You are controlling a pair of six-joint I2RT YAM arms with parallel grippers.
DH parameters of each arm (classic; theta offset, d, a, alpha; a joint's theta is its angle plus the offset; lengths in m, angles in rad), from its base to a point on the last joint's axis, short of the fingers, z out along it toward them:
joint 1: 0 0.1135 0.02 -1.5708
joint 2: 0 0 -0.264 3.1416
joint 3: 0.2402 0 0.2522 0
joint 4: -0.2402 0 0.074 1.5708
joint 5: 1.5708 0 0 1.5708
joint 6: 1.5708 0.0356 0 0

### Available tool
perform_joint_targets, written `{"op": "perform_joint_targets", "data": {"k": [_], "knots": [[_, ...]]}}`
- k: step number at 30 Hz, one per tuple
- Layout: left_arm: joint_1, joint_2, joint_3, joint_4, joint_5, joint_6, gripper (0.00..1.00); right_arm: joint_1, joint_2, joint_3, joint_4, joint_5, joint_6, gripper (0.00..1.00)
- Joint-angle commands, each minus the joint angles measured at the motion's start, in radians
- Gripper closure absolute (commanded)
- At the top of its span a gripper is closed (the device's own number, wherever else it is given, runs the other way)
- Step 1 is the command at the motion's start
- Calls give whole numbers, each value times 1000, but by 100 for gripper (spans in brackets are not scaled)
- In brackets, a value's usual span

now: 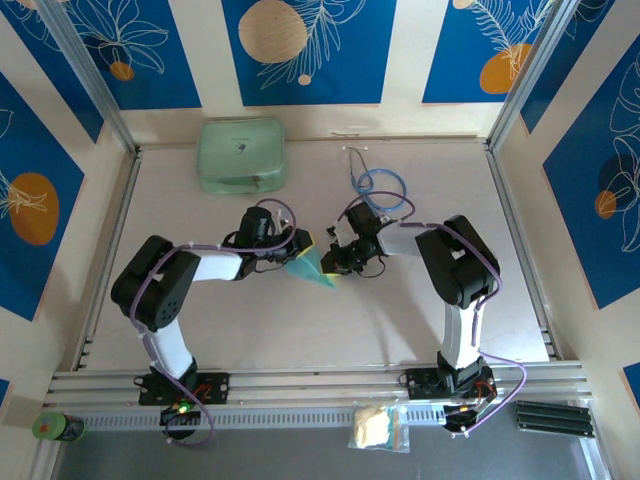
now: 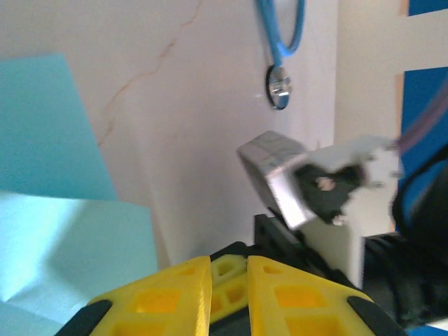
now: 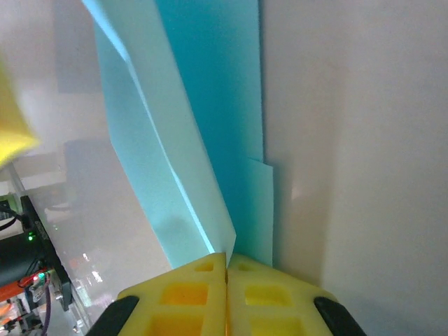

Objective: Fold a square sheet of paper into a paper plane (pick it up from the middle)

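Pale tabletop (image 1: 300, 330) stood between blue leaf-print panels (image 1: 300, 50). Right end effector (image 3: 226, 260) pinched folded paper (image 1: 312, 266); state of left end effector (image 2: 229, 262) was unclear.

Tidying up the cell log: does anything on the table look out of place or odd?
Nothing looks spilled or torn. The blue stethoscope lying nearby seems unrelated to folding. The light-blue paper, partly folded, is pinched in the right tool.

Light-blue sheet of paper (image 1: 312, 268) is partly folded. From above it's a pointy wedge around the middle of the surface (image 1: 300, 340), tip toward the near right. Up close: layered flaps, one sharp crease, bottom edge pinched in the right gripper (image 3: 227, 260).
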Motion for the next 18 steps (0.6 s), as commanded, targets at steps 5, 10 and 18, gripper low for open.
{"op": "perform_joint_targets", "data": {"k": [5, 10, 18], "knots": [[11, -5, -59, -18, 2, 35, 79, -22, 35, -23, 12, -74, -4, 93], [8, 45, -58, 41, 24, 9, 80, -28, 46, -24, 13, -84, 6, 93], [0, 98, -24, 60, 44, 5, 80, -30, 53, -15, 3, -81, 9, 93]]}}
